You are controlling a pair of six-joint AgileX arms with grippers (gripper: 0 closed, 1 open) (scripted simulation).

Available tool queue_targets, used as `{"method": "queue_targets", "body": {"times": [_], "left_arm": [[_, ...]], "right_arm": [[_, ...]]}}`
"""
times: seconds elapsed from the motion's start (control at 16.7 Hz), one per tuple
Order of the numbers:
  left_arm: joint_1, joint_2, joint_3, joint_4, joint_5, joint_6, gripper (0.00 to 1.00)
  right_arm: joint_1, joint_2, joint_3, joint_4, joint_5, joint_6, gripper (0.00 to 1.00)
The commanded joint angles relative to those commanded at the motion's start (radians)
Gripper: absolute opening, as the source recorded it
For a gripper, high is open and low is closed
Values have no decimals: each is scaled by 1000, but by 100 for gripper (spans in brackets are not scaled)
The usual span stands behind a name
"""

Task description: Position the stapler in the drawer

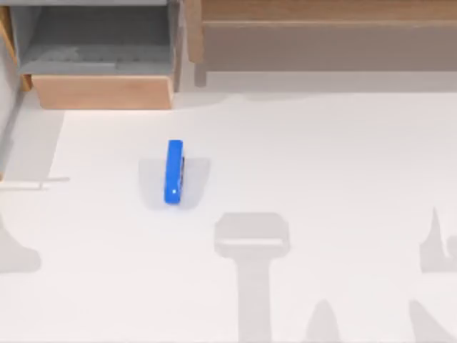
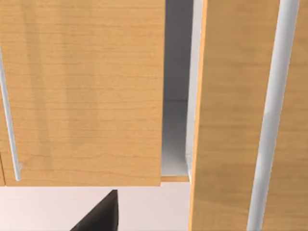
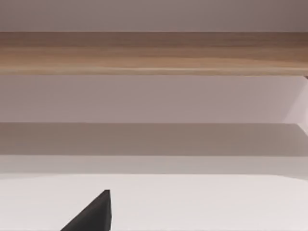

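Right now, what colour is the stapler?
Bright blue, with a tiny white dot; the stapler shows best in the top view.

You can see little of your arms: a matte black, wedge-shaped tip of the left claw (image 2: 98,215) at about 7 o'clock in the left wrist view, and the right claw (image 3: 91,215) shows the same plain black wedge.

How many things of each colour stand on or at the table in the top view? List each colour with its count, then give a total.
Blue: 1, the stapler lying on the white table.
Tan wood and grey: 1, the drawer, pulled open at the far left.
Brown wood: 1, the long shelf unit at the far right.
Total: 3
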Motion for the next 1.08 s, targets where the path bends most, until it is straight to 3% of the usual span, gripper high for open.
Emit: {"method": "queue_targets", "body": {"times": [0.72, 1.08], "left_arm": [[39, -24, -60, 28, 50, -3, 100], [-102, -165, -88, -178, 108, -188, 100]], "right_arm": [[0, 0, 0, 0, 0, 0, 100], [0, 0, 0, 0, 0, 0, 100]]}}
